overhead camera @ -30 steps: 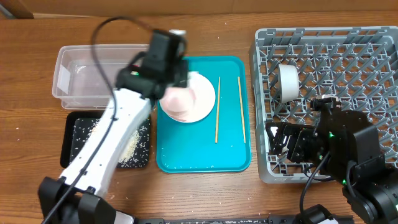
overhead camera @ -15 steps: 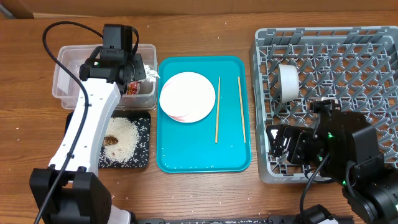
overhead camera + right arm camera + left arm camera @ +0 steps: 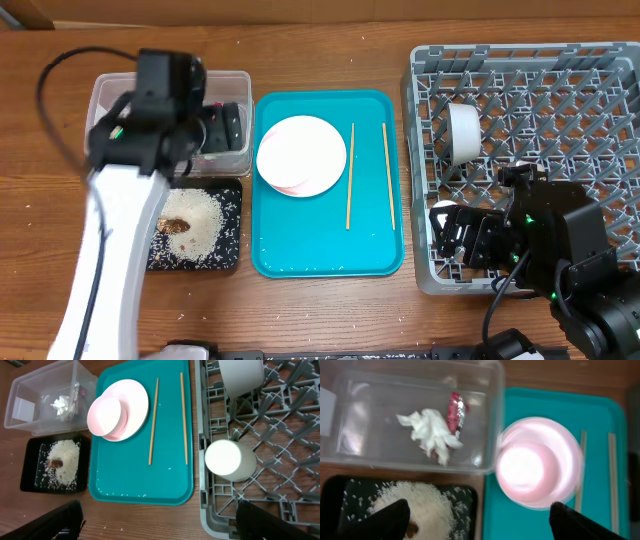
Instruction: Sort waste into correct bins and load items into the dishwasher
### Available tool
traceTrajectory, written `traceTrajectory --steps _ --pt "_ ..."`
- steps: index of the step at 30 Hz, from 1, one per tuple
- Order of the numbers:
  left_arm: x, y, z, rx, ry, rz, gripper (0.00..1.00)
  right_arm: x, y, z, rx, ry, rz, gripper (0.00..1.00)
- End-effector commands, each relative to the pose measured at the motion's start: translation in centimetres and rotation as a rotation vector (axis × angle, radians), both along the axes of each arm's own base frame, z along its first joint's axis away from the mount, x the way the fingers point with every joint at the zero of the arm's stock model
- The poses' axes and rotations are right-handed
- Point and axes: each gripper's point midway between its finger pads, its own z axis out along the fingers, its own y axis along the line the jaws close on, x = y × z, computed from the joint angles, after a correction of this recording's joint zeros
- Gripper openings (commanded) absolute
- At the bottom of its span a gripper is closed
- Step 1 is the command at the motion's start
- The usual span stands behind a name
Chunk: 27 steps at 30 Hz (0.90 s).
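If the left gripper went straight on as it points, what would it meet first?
Probably the right end of the clear plastic rectangular tub, under the left gripper; depth is unclear.

The left arm (image 3: 150, 120) hangs over the clear tub (image 3: 105, 95) and blocks its middle and parts of both ends from above. The arm's white link crosses the left side of the black tray (image 3: 225, 225). On the teal tray (image 3: 325, 255), the stacked plates (image 3: 300, 155) fill the far left corner. Two chopsticks (image 3: 349, 175) lie lengthwise on the right with a bare lane between them, and the near half is bare. The table (image 3: 300, 310) is free along the front. The right arm (image 3: 540, 240) covers the near left corner of the dish rack (image 3: 560, 90), above the white cup (image 3: 231, 460). Another white cup (image 3: 463, 133) lies just beyond. Elsewhere in the rack only pegs rise.
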Motion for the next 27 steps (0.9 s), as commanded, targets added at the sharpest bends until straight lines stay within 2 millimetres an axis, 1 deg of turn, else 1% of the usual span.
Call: traceTrajectory --steps 1,3,4,5,8,11,14,20,21,22,24,25,26,27 --pt "-4.2 -2.5 5.5 -0.114 -0.105 -0.113 0.89 0.1 0.0 0.6 0.007 -0.021 0.002 1.0" --pt "-6.4 -3.1 6.5 -0.116 -0.116 -0.14 0.9 0.2 0.1 0.7 0.012 -0.028 0.0 1.0" --pt "-7.3 -3.4 6.8 -0.118 -0.12 -0.155 0.96 0.2 0.0 0.7 0.011 -0.026 0.0 1.0" --pt "-8.3 -3.8 7.2 -0.121 -0.122 -0.174 1.0 0.2 0.0 0.7 0.011 -0.026 0.0 1.0" --pt "-10.9 -4.9 7.6 -0.146 -0.108 -0.201 1.0 0.2 0.0 0.7 0.011 -0.026 0.0 1.0" --pt "-12.8 -5.5 7.5 -0.168 -0.076 -0.208 1.0 0.2 0.0 0.7 0.01 -0.026 0.0 1.0" --pt "-13.0 -5.8 7.4 -0.169 -0.07 -0.22 1.0 0.2 0.0 0.7 0.011 -0.026 0.0 1.0" --pt "-12.5 -5.8 6.6 -0.156 -0.037 -0.213 1.0 0.2 0.0 0.7 0.011 -0.026 0.0 1.0" --pt "-12.6 -5.7 6.3 -0.149 -0.022 -0.209 1.0 0.2 0.0 0.7 0.011 -0.026 0.0 1.0" --pt "-12.7 -4.9 5.9 -0.1 -0.015 -0.203 1.0 0.2 0.0 0.7 0.011 -0.026 0.0 1.0" --pt "-12.2 -3.6 6.2 -0.038 -0.06 -0.153 1.0 0.2 0.0 0.7 0.011 -0.026 0.0 1.0" --pt "-11.8 -3.0 6.6 -0.017 -0.113 -0.133 1.0 0.2 0.0 0.7 0.011 -0.026 0.0 1.0" --pt "-10.9 -2.6 7.4 0.0 -0.22 -0.124 1.0 0.2 0.0 0.7 0.011 -0.026 0.0 1.0" --pt "-10.6 -2.7 7.7 0.0 -0.274 -0.137 1.0 0.2 0.0 0.7 0.011 -0.026 0.0 1.0"
